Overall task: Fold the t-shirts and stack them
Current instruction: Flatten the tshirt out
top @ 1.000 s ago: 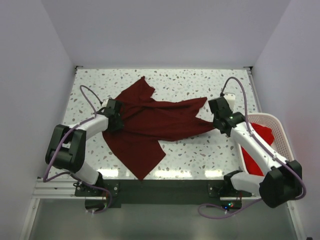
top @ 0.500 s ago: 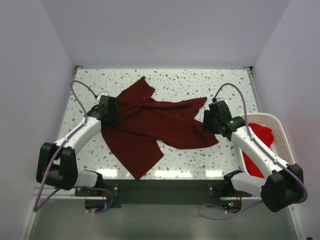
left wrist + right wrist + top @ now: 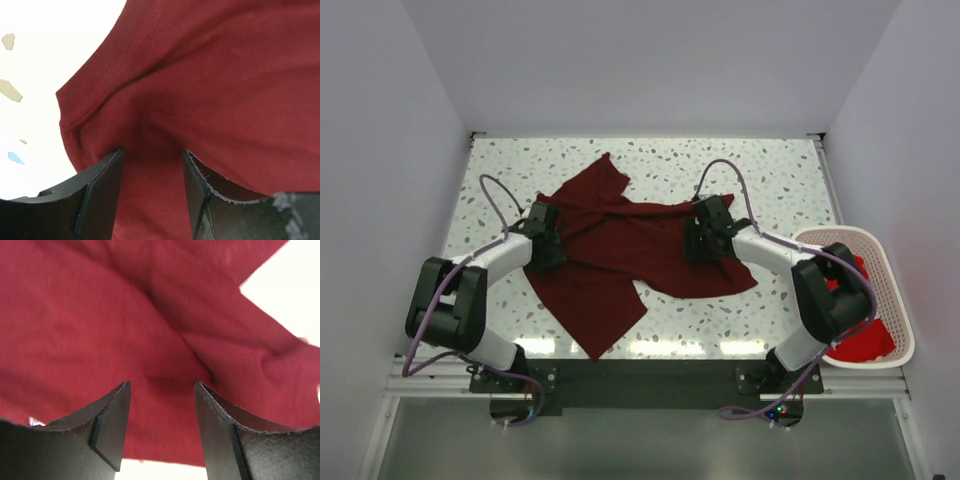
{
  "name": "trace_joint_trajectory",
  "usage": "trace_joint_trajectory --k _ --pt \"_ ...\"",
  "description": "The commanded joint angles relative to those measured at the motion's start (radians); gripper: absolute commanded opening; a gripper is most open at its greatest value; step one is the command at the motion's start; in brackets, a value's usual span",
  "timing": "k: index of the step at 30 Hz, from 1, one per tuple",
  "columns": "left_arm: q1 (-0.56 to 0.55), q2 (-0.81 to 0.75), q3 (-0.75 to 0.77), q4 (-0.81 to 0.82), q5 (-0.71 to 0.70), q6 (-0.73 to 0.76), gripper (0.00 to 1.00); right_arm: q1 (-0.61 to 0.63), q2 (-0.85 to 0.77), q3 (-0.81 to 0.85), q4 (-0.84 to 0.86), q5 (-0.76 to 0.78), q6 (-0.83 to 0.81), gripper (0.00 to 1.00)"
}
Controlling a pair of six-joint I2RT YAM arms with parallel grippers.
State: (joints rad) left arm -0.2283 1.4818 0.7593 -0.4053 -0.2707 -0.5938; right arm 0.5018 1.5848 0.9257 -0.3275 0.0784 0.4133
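Top external view first: where is the dark maroon t-shirt [image 3: 620, 250]?

Spread out but rumpled, unfolded, in the middle of the speckled desk [image 3: 770, 170]. One pointed part reaches toward the far side, and another flap reaches toward the near edge.

And the brighter ones?

The red t-shirts [image 3: 865, 338] lie heaped in the white mesh basket [image 3: 842, 232] at the right edge of the desk, well apart from the maroon one.

Where do the arms stand?

Both are low at the cloth. At the shirt's left edge sits the left end effector [image 3: 552, 248], and over its right part is the right end effector [image 3: 697, 243].

Is the left one clenched?

No. The left wrist view shows its two dark fingers [image 3: 100, 195] standing apart. Maroon cloth fills the gap and a fold rises just beyond the tips. A stitched hem [image 3: 125, 60] runs along the shirt's edge, with bright desk beside it. It looks released, with nothing pinched.

And the right?

Much the same in the right wrist view. Its fingers [image 3: 111, 425] are parted over wrinkled cloth, and none of it is caught between them, so it is released too. A patch of desk shows at the upper right of that view.
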Motion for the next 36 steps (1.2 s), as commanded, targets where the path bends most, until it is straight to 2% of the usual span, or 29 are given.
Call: trace_joint_trajectory --k 1,7,12,17,21,25,28,31,34,36 --pt "0.014 0.057 0.077 0.037 -0.064 -0.015 0.55 -0.006 0.056 0.061 0.132 0.0 0.005 0.57" --pt "0.05 0.205 0.178 0.031 -0.104 0.02 0.54 -0.042 0.193 0.097 0.186 0.046 0.035 0.57" --pt "0.098 0.382 0.368 0.013 -0.133 0.109 0.54 -0.097 0.289 0.168 0.208 0.024 0.051 0.59" --pt "0.101 0.518 0.587 0.023 -0.142 0.184 0.59 -0.103 0.356 0.321 0.142 0.021 0.027 0.65" --pt "0.101 0.493 0.669 0.007 -0.105 0.215 0.66 -0.103 0.319 0.439 0.044 0.037 -0.008 0.69" --pt "0.099 0.333 0.6 -0.044 -0.099 0.201 0.71 -0.103 0.219 0.423 -0.06 0.055 -0.042 0.75" --pt "0.099 0.172 0.523 -0.13 -0.101 0.155 0.75 -0.095 0.106 0.322 -0.09 0.037 -0.041 0.76" --pt "0.099 0.017 0.321 -0.168 -0.069 0.12 0.76 -0.077 -0.012 0.205 -0.119 0.058 -0.036 0.83" --pt "0.099 -0.115 0.185 -0.19 0.002 0.095 0.76 -0.075 -0.115 0.116 -0.153 0.095 -0.028 0.83" --pt "0.099 -0.15 0.125 -0.197 0.054 0.075 0.75 -0.075 -0.181 0.064 -0.165 0.101 -0.027 0.83"
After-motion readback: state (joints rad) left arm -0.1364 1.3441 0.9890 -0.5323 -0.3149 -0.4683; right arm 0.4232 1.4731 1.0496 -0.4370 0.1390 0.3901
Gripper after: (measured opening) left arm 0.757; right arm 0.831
